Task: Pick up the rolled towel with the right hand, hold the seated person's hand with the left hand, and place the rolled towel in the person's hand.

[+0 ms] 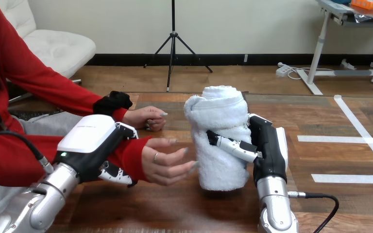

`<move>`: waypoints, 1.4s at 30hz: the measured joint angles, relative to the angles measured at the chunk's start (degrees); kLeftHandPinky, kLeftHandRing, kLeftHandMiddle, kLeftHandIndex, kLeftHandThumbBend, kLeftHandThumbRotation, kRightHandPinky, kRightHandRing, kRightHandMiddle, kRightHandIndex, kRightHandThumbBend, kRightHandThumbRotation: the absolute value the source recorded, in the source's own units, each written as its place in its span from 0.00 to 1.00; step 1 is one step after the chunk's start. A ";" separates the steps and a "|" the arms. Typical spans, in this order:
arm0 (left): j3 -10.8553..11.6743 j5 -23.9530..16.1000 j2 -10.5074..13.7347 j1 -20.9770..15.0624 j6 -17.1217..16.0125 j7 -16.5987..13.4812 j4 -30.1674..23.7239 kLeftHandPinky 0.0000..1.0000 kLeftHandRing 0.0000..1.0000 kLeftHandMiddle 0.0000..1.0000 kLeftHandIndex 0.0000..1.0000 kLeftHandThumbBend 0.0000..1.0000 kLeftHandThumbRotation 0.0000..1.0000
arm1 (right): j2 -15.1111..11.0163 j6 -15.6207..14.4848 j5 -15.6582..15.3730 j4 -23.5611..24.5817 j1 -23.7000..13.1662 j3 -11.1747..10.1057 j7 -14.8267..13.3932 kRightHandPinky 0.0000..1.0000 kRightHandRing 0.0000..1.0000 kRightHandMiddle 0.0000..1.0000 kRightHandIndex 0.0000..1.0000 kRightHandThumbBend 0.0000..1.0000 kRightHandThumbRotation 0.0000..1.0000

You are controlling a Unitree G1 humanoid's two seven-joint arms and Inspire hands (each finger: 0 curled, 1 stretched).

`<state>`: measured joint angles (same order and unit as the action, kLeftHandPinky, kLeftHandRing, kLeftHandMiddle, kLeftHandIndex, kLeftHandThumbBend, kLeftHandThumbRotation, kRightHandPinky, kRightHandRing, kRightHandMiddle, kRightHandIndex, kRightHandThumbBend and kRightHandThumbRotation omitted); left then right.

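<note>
Gripping the rolled towel (218,116) upright, our right hand (268,145) had its thumb across the roll's front and its fingers behind it, low over the counter (320,204). We could not tell whether the roll's foot touched the wood. Our left hand (90,141) was curled round the person's red-sleeved wrist (128,156), fingers above and thumb below. The person's open hand (167,162) faced the roll, fingertips just beside it. We judged the handover to be the step in hand. Doing it well meant steadying that wrist without squeezing, bringing the roll's middle into the palm, and releasing only once the person's fingers wrapped it.
</note>
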<state>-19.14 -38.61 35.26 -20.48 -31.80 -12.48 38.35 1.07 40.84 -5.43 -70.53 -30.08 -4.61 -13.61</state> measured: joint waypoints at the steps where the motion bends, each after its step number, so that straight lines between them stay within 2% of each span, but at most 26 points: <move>1: 0.03 0.00 -0.05 0.00 0.00 0.00 -0.11 0.38 0.39 0.44 0.45 0.78 0.00 | -0.04 0.00 -0.01 0.00 0.00 0.01 0.00 0.23 0.26 0.39 0.44 0.80 0.00; 24: 0.06 -0.04 -0.73 -0.32 0.41 0.84 -2.39 0.38 0.40 0.44 0.45 0.81 0.00 | 0.02 -0.02 -1.43 0.00 0.00 0.25 -2.27 0.23 0.27 0.39 0.43 0.81 0.00; 34: 0.09 -0.04 -1.36 -0.40 0.76 1.45 -2.48 0.38 0.40 0.44 0.45 0.81 0.00 | 1.34 0.22 -1.32 0.01 0.00 0.30 -2.13 0.23 0.27 0.40 0.43 0.81 0.00; 42: 0.17 -0.04 -1.82 -0.42 0.91 1.73 -2.48 0.38 0.40 0.44 0.45 0.81 0.00 | 3.31 1.65 -1.35 0.51 0.00 0.76 -2.09 0.22 0.26 0.40 0.43 0.81 0.00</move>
<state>-18.97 -38.65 33.44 -20.90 -30.88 -10.75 35.86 4.38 42.50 -6.78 -70.02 -30.08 -3.85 -15.70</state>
